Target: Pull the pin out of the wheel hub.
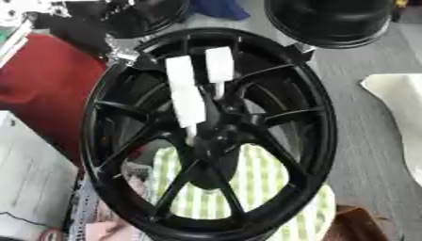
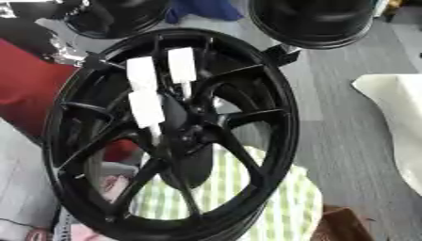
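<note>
Black wheel hub [image 1: 206, 136] fills mid-frame, upright; three white pins [image 1: 185, 96] sit in its centre spokes. No robot hand can be made out clearly, so its state is unknown. Best: grasp one pin, pull straight out.

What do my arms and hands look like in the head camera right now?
The left arm enters at the upper left: black casing, with a silver joint beside the wheel rim. The right hand may be the small black piece with a pale glint at the rim's upper right. No cables or markings are visible.
</note>
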